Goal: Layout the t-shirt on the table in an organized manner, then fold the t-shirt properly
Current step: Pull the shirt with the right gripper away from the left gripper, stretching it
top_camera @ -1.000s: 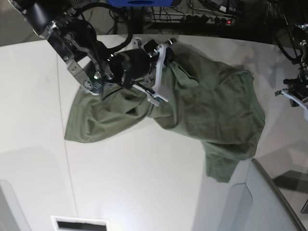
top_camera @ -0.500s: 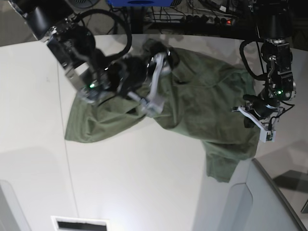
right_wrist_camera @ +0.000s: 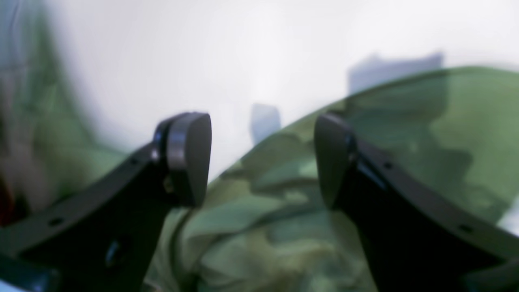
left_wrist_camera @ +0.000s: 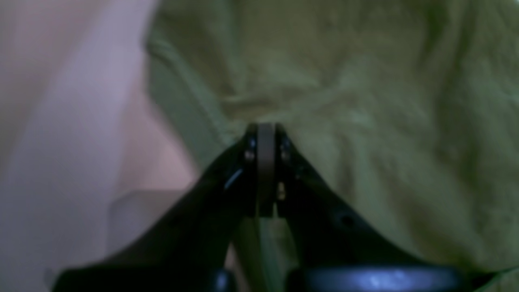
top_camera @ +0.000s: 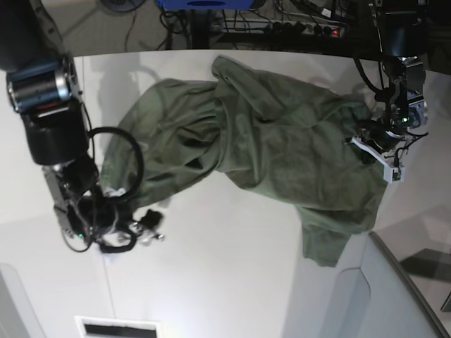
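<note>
The olive-green t-shirt (top_camera: pixel 282 141) lies crumpled across the white table (top_camera: pixel 211 267), bunched in the middle with a flap hanging toward the front right. My right gripper (top_camera: pixel 151 229) is low over the table just off the shirt's front-left edge. In the right wrist view it (right_wrist_camera: pixel 259 158) stands open with nothing between its fingers, the t-shirt (right_wrist_camera: pixel 284 227) beneath it. My left gripper (top_camera: pixel 377 158) sits at the shirt's right edge. In the left wrist view it (left_wrist_camera: pixel 265 129) is shut, tips against the t-shirt (left_wrist_camera: pixel 385 121) beside a hem. No cloth shows between the pads.
A grey angled panel (top_camera: pixel 366 296) rises at the front right, close to the shirt's hanging flap. Cables and a power strip (top_camera: pixel 303 24) run behind the table's far edge. A white slotted plate (top_camera: pixel 116 327) sits at the front edge.
My right gripper opened, let go of the shirt and swung down to the front left. The shirt's left part dropped and spread. My left arm moved in onto the shirt's right edge, still shut.
</note>
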`<state>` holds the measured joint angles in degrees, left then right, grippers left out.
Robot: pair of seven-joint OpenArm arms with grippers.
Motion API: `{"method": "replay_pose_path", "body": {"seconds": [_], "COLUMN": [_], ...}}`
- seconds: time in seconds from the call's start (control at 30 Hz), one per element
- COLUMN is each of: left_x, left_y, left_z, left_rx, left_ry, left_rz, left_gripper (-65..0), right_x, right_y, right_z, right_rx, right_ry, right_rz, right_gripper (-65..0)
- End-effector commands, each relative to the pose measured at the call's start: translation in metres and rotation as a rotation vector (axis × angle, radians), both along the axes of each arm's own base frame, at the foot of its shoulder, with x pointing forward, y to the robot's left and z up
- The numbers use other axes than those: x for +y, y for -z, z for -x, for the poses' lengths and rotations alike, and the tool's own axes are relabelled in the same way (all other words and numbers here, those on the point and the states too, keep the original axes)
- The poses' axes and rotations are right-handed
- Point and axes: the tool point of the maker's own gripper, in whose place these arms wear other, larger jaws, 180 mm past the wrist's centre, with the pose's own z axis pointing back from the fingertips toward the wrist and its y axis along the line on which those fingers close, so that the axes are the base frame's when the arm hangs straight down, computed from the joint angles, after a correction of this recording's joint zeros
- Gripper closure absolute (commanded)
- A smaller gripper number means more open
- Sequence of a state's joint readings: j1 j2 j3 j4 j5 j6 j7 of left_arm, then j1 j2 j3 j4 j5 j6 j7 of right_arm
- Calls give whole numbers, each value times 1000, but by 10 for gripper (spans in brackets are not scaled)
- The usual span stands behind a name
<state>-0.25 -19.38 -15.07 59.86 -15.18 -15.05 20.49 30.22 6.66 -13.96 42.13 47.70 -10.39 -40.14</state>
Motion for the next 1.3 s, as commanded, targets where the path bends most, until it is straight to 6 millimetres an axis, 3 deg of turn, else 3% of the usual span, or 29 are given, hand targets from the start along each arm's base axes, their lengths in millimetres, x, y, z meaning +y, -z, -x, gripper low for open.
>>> {"method": "replay_pose_path", "body": {"seconds": [0.0, 0.2, 0.27, 0.43, 0.8, 0.87, 0.97, 1.1, 1.27], "left_x": [13, 14, 14, 14, 14, 14, 14, 14, 21], "left_y": [-15, -14, -13, -11, -11, -11, -11, -11, -14], "left_z": [-12, -10, -8, -7, -5, -6, -5, -6, -6], "left_rx": [-46, -42, -37, -34, -31, -32, -31, -32, -33], "left_ry": [-8, -9, -10, -10, -10, -10, -10, -10, -10], "left_rz": [-25, -26, -26, -26, -25, -26, -25, -26, -41], "left_gripper": [0, 0, 0, 0, 0, 0, 0, 0, 0], "right_x": [-7, -37, -32, -43, -65, -66, -66, -59, -46], "right_y": [-14, -4, -5, -6, 32, 33, 32, 27, 5], "right_z": [-19, -10, -11, -16, 6, 7, 5, -3, -26], "right_rx": [-28, 94, 103, 80, 169, 171, 164, 121, 20], "right_ry": [50, 310, 339, 399, 456, 455, 454, 409, 359], "right_rz": [5, 60, 37, 29, 133, 135, 132, 103, 54], "right_gripper": [-377, -377, -377, -377, -369, -287, -71, -48, 0]}}
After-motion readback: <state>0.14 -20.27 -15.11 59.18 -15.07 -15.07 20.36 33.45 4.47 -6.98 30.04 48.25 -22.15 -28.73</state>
